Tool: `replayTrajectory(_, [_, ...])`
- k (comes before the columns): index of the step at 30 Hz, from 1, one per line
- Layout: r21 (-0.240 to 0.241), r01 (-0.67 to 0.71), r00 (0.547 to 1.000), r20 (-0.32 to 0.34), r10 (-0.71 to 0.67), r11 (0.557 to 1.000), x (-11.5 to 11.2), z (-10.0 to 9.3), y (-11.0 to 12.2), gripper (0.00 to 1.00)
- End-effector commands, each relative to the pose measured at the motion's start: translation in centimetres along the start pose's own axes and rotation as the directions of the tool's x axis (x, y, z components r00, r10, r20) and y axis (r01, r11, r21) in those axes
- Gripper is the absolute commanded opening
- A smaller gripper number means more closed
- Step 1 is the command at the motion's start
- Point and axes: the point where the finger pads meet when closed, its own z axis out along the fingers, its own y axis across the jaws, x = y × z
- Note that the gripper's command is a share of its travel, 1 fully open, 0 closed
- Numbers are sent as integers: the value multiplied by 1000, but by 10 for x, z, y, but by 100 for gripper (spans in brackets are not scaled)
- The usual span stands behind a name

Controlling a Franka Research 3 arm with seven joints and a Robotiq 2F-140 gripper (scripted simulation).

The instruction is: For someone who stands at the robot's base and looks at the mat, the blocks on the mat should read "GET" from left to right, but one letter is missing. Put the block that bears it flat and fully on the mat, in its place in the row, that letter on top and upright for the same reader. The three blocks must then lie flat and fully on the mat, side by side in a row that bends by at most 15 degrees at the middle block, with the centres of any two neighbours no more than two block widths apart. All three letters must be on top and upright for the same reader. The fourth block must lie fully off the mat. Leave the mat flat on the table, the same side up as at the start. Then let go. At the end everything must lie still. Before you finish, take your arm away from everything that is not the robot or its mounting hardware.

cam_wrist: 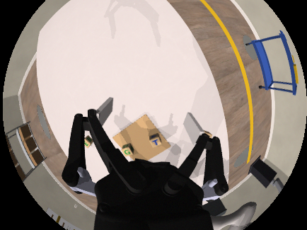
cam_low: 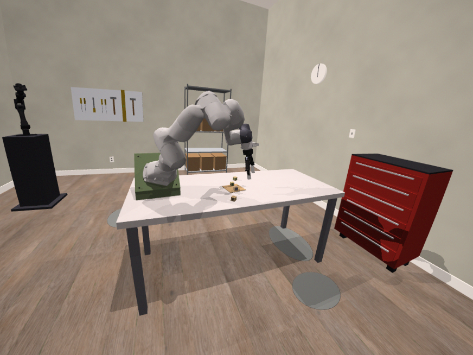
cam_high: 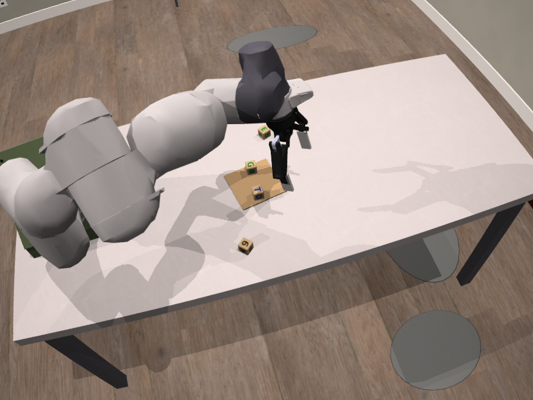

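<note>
A tan mat (cam_high: 272,174) (cam_low: 226,188) (cam_wrist: 140,127) lies mid-table. On it a block with a green G (cam_high: 250,167) (cam_wrist: 127,151) and a block with a blue T (cam_high: 258,192) (cam_low: 235,188) (cam_wrist: 155,141) stand apart with a gap between them. A block with a green E (cam_high: 264,131) (cam_low: 234,178) (cam_wrist: 88,142) lies off the mat on the far side. A block showing 6 (cam_high: 245,245) (cam_low: 233,198) lies off the mat near the front edge. My gripper (cam_high: 294,161) (cam_low: 248,173) (cam_wrist: 148,113) is open and empty. It hangs above the table beside the mat's far right edge, close to the E block.
The white table (cam_high: 378,120) stretches wide to the right. The arm's green base mount (cam_high: 22,151) (cam_low: 155,173) sits at the table's left end. The arm's bulky links hang over the left half of the table.
</note>
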Motion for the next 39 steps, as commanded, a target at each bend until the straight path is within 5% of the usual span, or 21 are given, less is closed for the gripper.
replayTrajectory(1, [-16,-122,992,18,123,992,-10,-4,-12,100])
replayTrajectory(19, [-58,-335,936,94,339,941,-75,-30,-114,100])
replayTrajectory(29, [-120,-461,866,158,475,879,-150,-50,-179,100])
replayTrajectory(39, [-139,-485,847,172,503,863,-169,-54,-192,100])
